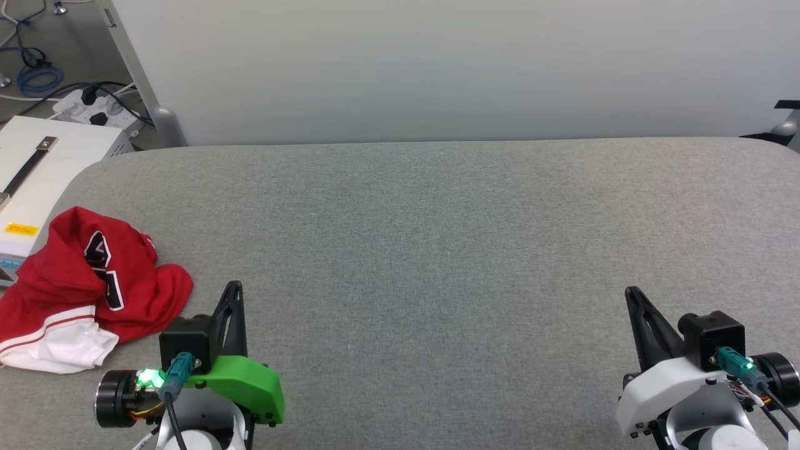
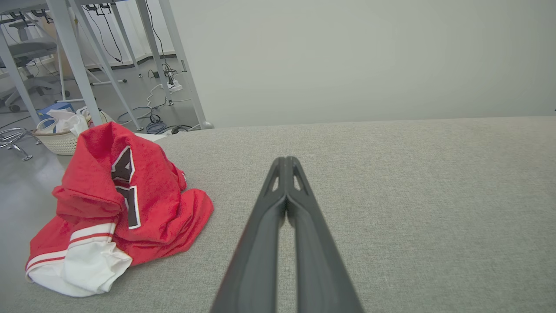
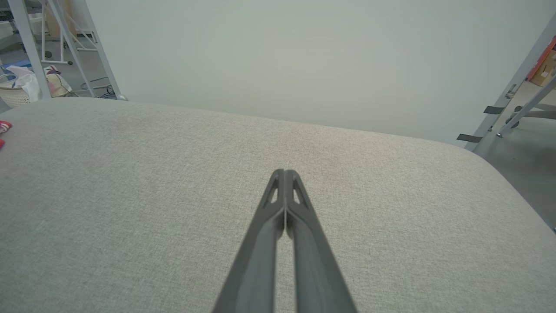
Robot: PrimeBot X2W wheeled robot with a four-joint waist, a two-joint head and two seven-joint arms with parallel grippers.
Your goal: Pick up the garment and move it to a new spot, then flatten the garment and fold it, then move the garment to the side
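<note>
Head view: a crumpled red jersey (image 1: 87, 294) lies at the left edge of the grey tabletop (image 1: 437, 250), near the left claw (image 1: 234, 289). Left claw and right claw (image 1: 631, 294) are both clenched and empty. The pick-up seems not yet begun; next, the left claw likely needs to open and reach the fabric.

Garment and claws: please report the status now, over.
Shut and empty: left claw, right claw. The garment crumpled, untouched, at left edge of grey surface. Nothing blocks the way.

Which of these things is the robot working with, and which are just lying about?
For the job: red jersey, crumpled at the left edge of the grey padded table.
Lying about: white box, power strip, blue cable coil, woven basket on the floor.
</note>
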